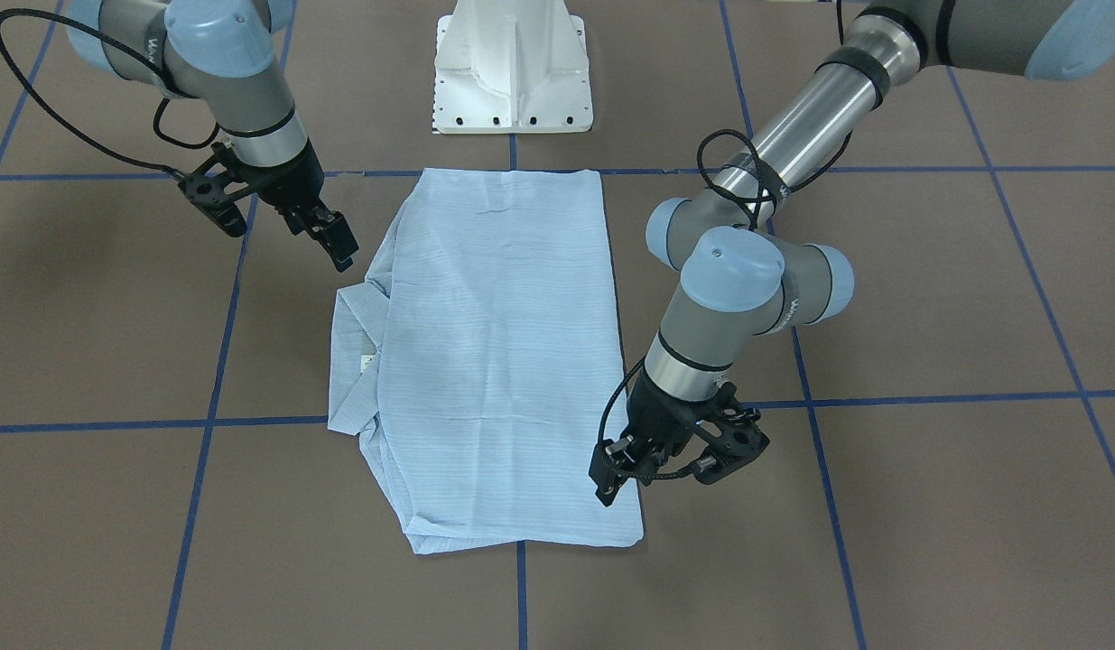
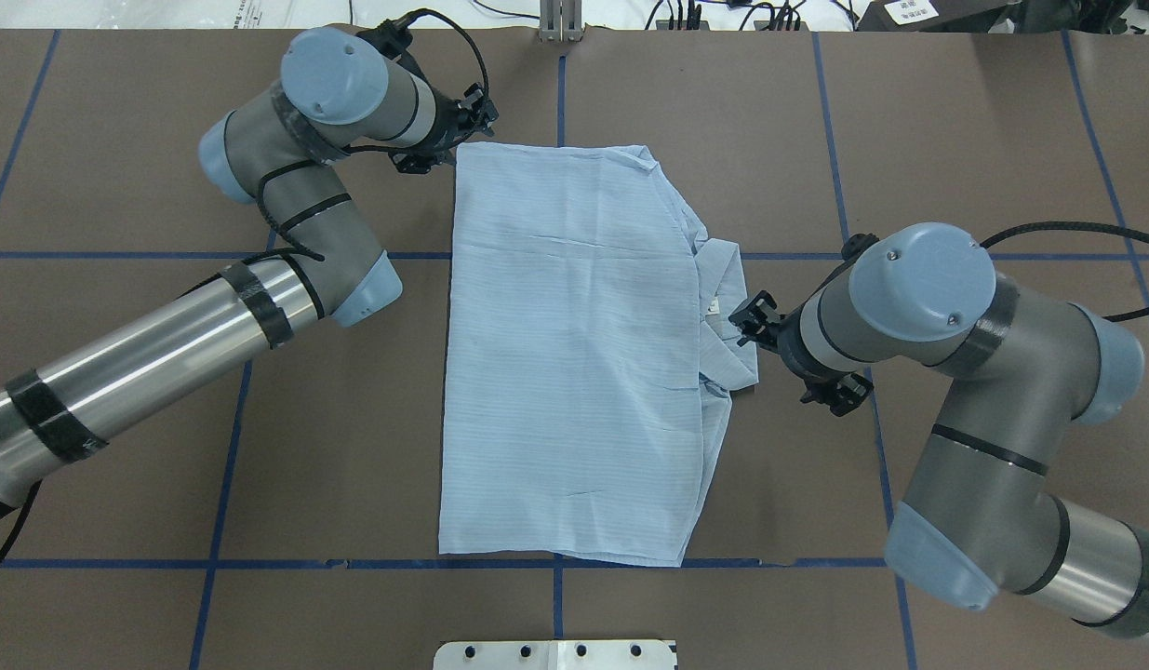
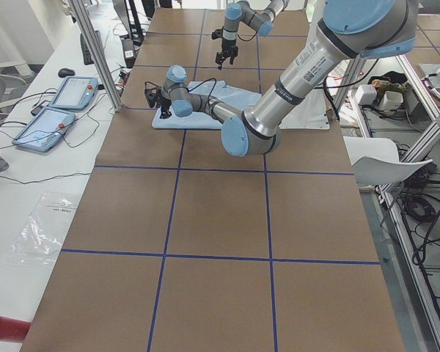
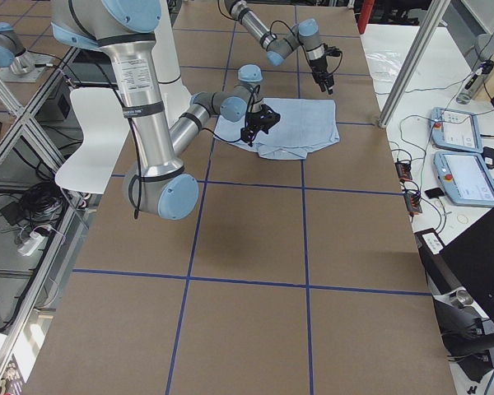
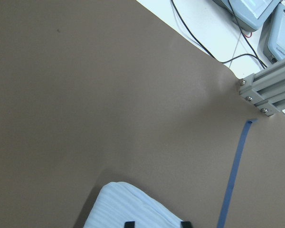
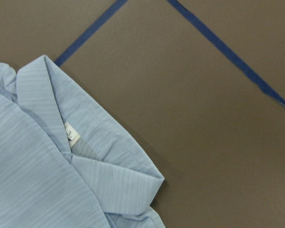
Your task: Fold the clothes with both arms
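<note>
The pale blue striped shirt [image 1: 503,361] [image 2: 574,354] lies flat on the brown table, folded into a long rectangle. Its collar [image 6: 109,166] with a small white label sticks out on the robot's right side. My left gripper [image 1: 611,478] [image 2: 448,147] hangs at the shirt's far left corner [image 5: 128,209]; two fingertips [image 5: 129,223] stand apart at the edge of the wrist view, open, over that corner. My right gripper [image 1: 339,246] [image 2: 753,326] hovers just beside the collar, apart from the cloth and holding nothing; it looks open.
The white pedestal base [image 1: 512,68] stands at the robot's side of the shirt. Blue tape lines [image 1: 209,361] cross the table. An aluminium post [image 5: 268,90] and control tablets [image 3: 59,106] sit past the far edge.
</note>
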Action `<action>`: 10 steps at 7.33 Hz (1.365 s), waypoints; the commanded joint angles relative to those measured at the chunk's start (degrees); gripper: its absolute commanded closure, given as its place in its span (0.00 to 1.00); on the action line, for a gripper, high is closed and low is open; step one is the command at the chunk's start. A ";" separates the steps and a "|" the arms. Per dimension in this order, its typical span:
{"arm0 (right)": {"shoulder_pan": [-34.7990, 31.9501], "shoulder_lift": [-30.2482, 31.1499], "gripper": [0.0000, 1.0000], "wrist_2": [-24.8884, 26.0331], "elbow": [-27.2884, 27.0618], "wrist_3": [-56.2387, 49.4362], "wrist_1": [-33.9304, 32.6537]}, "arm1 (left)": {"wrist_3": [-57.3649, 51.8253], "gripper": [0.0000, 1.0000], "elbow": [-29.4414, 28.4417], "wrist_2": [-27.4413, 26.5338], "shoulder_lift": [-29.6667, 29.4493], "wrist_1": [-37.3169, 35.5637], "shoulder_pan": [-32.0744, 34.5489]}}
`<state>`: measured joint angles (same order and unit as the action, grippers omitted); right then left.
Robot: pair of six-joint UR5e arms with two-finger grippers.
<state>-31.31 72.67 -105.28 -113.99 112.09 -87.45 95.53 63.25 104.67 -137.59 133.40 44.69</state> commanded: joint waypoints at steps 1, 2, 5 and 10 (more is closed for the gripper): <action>6.93 -0.77 0.00 3.30 -0.01 4.97 0.00 | 0.18 0.24 9.49 2.91 6.62 -0.51 0.14; 11.14 -0.95 0.00 7.94 -0.01 6.29 0.00 | 0.18 0.24 11.35 2.91 8.03 -0.51 0.14; 19.95 -2.09 0.02 14.20 0.25 16.22 0.00 | 0.45 0.23 13.65 2.91 10.24 -0.51 -0.04; 20.59 -3.06 0.08 14.75 5.07 18.25 6.55 | 0.45 0.23 14.00 2.82 10.77 -0.51 -0.21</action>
<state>-10.77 69.63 -90.55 -110.66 129.91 -84.83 95.98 77.12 107.49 -126.98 132.89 44.51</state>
